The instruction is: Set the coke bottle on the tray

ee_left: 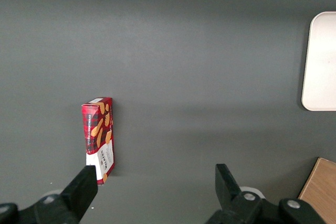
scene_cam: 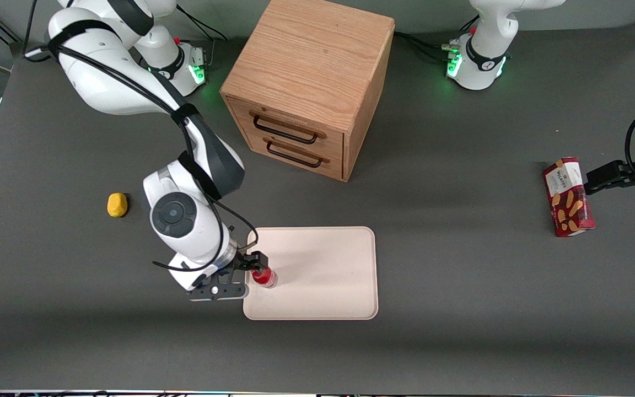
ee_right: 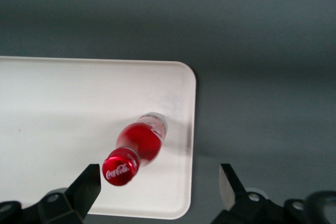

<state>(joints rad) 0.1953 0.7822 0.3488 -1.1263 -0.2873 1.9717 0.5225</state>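
Note:
The coke bottle [scene_cam: 264, 277] stands upright on the cream-white tray [scene_cam: 323, 264], close to the tray's edge toward the working arm's end and near its corner nearest the front camera. In the right wrist view the bottle [ee_right: 139, 145] shows its red cap from above, and the tray [ee_right: 63, 103] lies under it. My gripper [scene_cam: 247, 274] hovers above the bottle and the tray's edge. It is open [ee_right: 160, 182]. The cap sits close to one finger [ee_right: 86, 182] without being held, and the other finger [ee_right: 228, 182] is well away, over the table.
A wooden two-drawer cabinet [scene_cam: 309, 88] stands farther from the front camera than the tray. A yellow lump [scene_cam: 117, 204] lies toward the working arm's end. A red biscuit box [scene_cam: 568, 197] lies toward the parked arm's end, also in the left wrist view [ee_left: 98, 139].

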